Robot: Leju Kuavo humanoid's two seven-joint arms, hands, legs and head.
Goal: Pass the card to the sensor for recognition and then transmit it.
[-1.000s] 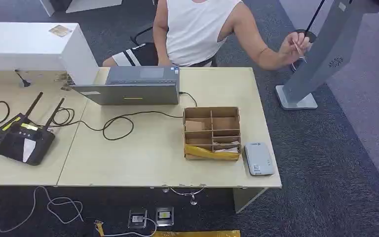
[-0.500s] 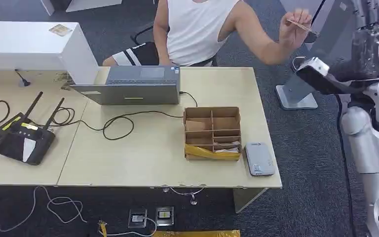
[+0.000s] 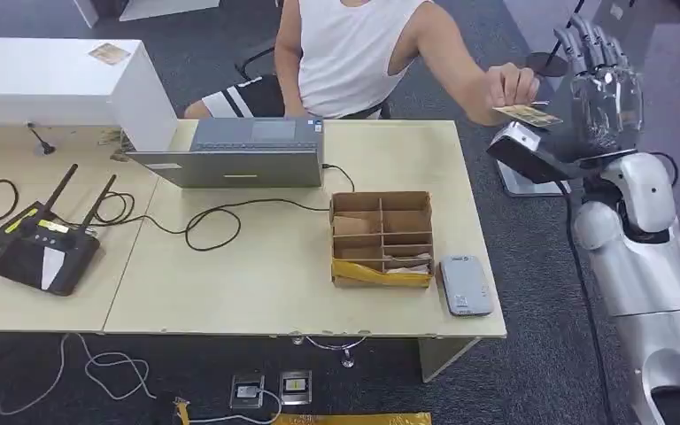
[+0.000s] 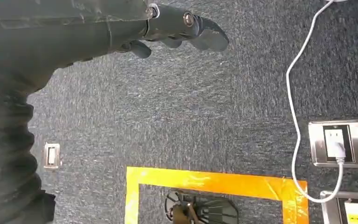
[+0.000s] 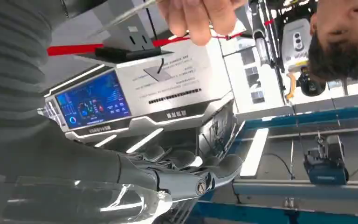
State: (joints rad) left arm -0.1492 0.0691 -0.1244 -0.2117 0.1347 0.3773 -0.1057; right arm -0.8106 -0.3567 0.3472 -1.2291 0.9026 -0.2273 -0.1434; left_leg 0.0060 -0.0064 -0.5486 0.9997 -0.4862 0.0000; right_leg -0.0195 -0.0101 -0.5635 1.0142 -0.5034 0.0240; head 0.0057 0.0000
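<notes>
A person seated behind the table holds out a tan card in their hand, just off the table's far right corner. My right hand is raised beside it, fingers spread upward and holding nothing, a short gap from the card. In the right wrist view the fingers lie below the person's hand, which pinches the card's thin edge. A small grey reader lies flat at the table's front right. My left hand hangs over the carpet, holding nothing.
A grey stand is right of the table on its base. On the table are a divided cardboard box, a laptop, a black router and looping cables. Floor sockets sit below.
My right arm has come into view from the right and moved left toward the person. The person has brought the card down and closer to my raised hand.
</notes>
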